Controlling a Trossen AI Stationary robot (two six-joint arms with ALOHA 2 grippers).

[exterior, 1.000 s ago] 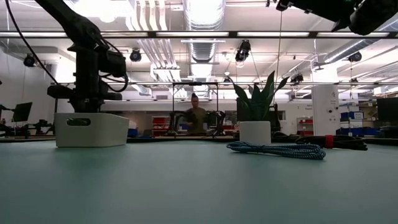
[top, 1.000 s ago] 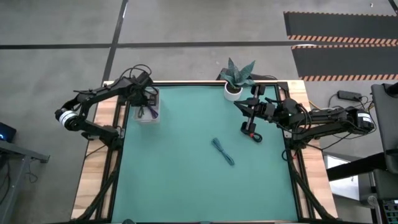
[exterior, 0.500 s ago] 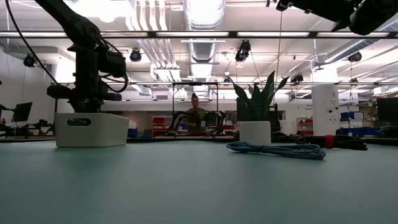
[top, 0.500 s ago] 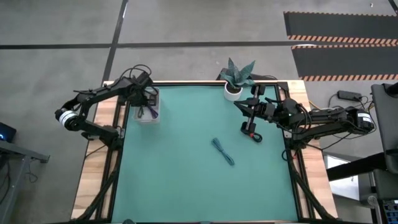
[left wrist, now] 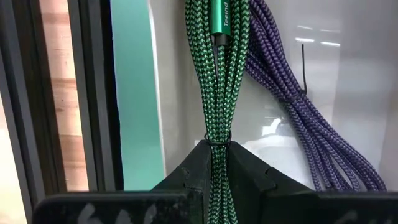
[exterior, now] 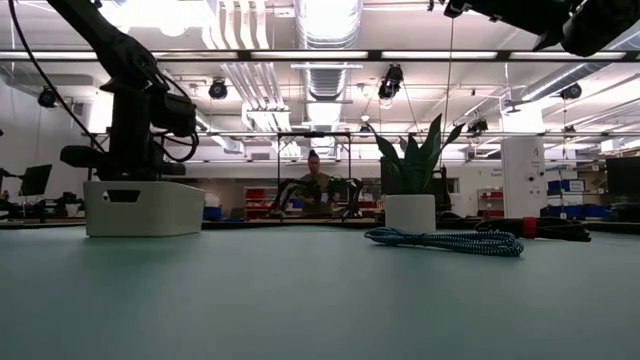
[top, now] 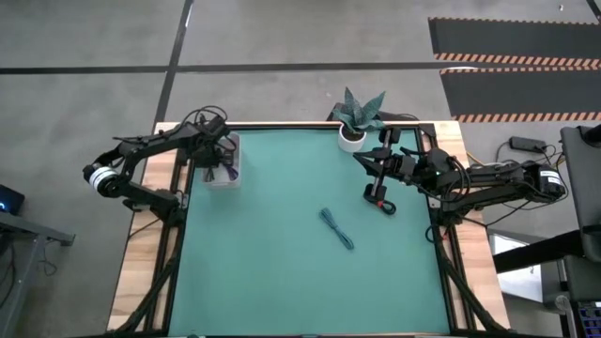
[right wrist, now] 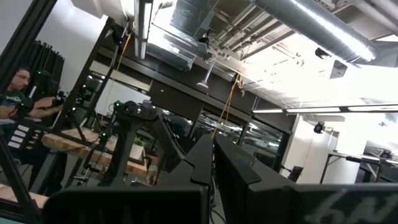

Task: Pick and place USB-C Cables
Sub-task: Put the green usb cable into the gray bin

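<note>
Now the left gripper [left wrist: 214, 168] is over the small white plastic bin [top: 225, 167] at the back left corner of the green table mat [top: 282, 253]. Its two dark fingers are pinched tight on a green braided cable bundle [left wrist: 219, 74]. The green bundle hangs straight down into the bin. Just beside it, inside the same bin, lies a dark purple braided cable bundle [left wrist: 305, 118], resting on the white bottom. From the table-level camera the bin [exterior: 145, 208] sits on the left, with the left arm reaching down into it from above.

A teal-blue braided cable bundle [top: 336, 229] lies flat on the mat near the middle of the table, well apart from the bin. From table level it [exterior: 445, 241] looks like a long, low coil.

The right gripper [top: 377, 184] is at the back right part of the table, near a small spiky green plant in a white pot [top: 357, 117]. Its fingers [right wrist: 202, 163] are pressed together with nothing between them, and its wrist camera looks up at the ceiling lights. A black and red cable bundle [top: 381, 199] lies on the mat just under that gripper in the view from above, but I cannot tell if they touch.

A person [exterior: 315, 185] sits far behind the table in the room.
</note>
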